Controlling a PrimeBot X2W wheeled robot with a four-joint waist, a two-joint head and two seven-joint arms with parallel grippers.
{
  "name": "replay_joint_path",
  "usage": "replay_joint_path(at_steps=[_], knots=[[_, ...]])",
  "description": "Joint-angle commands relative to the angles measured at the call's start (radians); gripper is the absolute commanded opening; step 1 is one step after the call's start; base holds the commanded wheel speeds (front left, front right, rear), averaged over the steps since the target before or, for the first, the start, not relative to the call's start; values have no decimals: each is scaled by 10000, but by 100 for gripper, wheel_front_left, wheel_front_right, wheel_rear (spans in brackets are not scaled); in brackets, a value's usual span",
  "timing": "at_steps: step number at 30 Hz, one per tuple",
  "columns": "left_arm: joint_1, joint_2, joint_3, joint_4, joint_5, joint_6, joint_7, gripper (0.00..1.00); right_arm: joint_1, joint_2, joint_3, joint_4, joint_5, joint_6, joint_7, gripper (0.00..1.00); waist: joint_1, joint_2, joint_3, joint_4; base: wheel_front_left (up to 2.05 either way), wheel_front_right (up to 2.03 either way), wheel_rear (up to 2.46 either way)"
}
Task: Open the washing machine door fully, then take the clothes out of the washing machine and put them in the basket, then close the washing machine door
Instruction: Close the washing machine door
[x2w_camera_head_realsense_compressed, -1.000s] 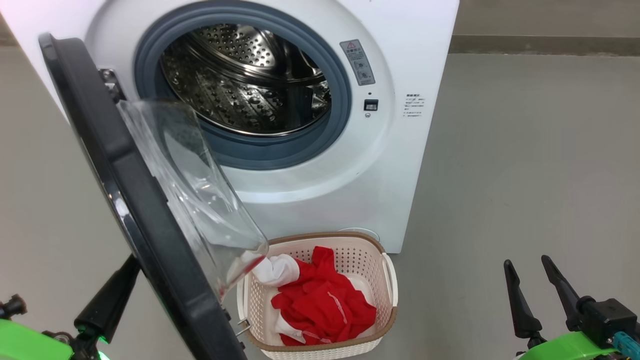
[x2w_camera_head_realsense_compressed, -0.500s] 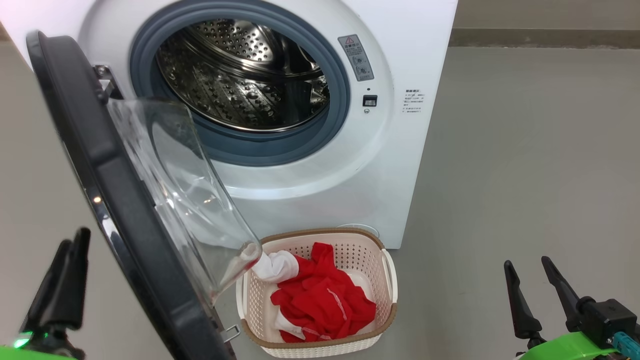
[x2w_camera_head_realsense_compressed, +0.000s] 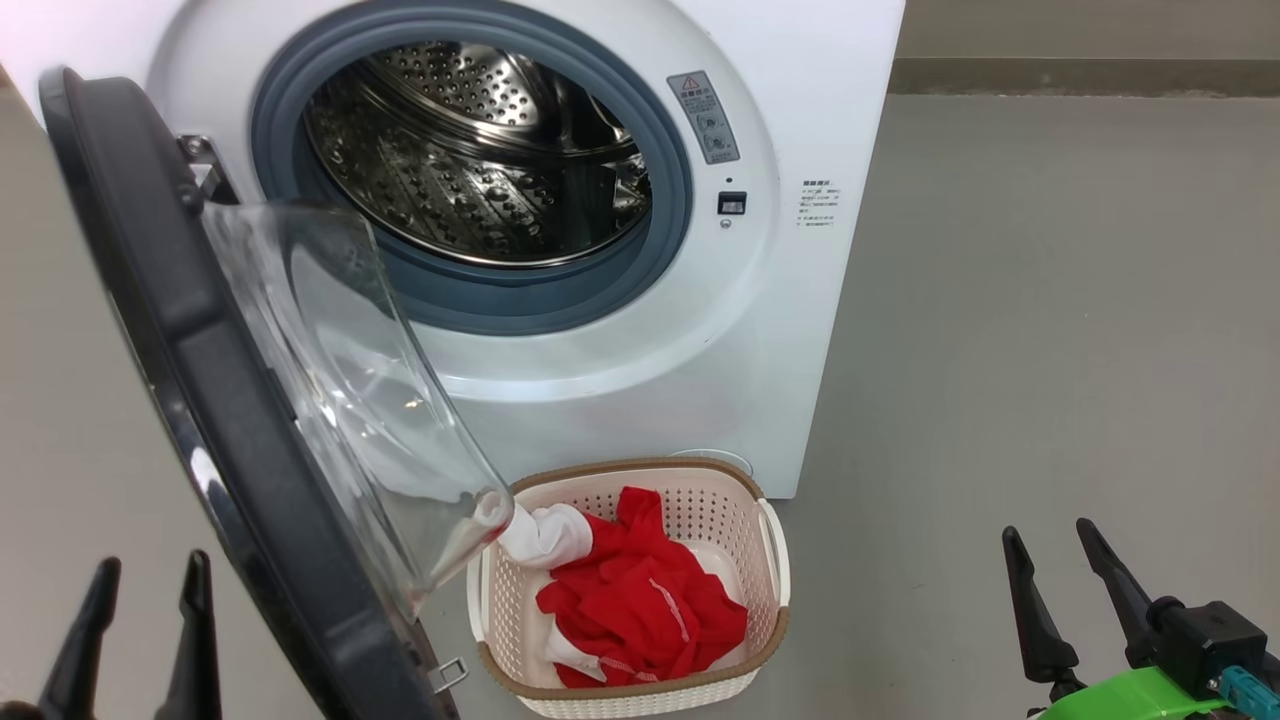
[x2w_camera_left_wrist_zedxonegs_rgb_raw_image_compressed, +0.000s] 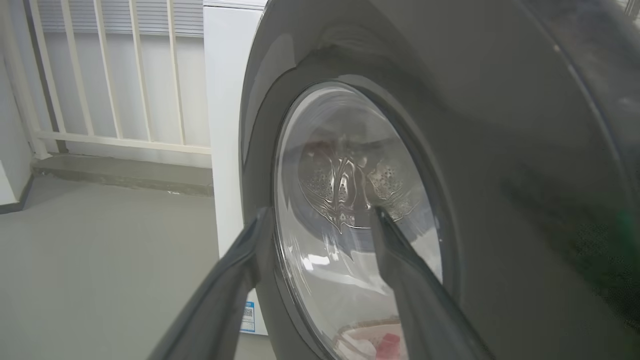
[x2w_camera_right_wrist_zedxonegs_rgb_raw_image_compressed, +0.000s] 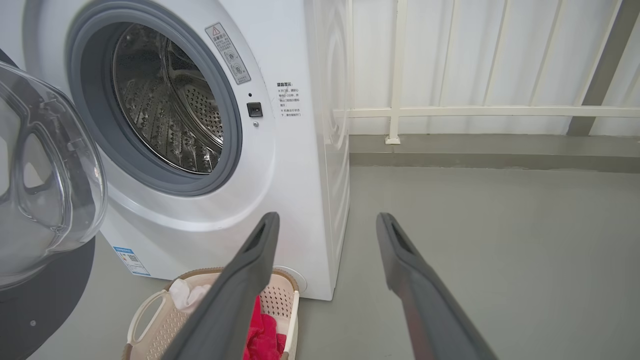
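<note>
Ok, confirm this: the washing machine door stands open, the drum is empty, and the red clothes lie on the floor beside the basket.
One thing is wrong: the red clothes lie inside the basket, not on the floor beside it, as the head view shows. The washing machine door does stand open and the drum looks empty.
</note>
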Motion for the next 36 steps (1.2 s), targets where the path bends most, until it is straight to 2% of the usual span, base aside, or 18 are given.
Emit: replay_joint_path(at_steps=[1, 7, 12, 16, 36], knots=[[-259, 100, 345, -109, 233, 10, -150, 100, -328, -117, 252, -195, 26, 33, -65, 100, 0, -1, 2, -6, 0, 0, 0], [-166, -389, 513, -104, 1348, -79, -198, 100, -374, -117, 206, -161, 16, 33, -65, 100, 0, -1, 49, -23, 0, 0, 0], [10, -768, 523, 7, 1814, -132, -200, 100, -375, -114, 167, -151, 3, 33, -65, 100, 0, -1, 70, 5, 0, 0, 0], [29, -939, 572, 146, 1931, -149, -201, 100, -375, -106, 168, -160, -13, 33, -65, 100, 0, -1, 69, 19, 0, 0, 0], [48, -1038, 449, 220, 1843, -158, -202, 100, -354, -129, 190, -144, -35, 33, -65, 100, 0, -1, -15, 19, 0, 0, 0]])
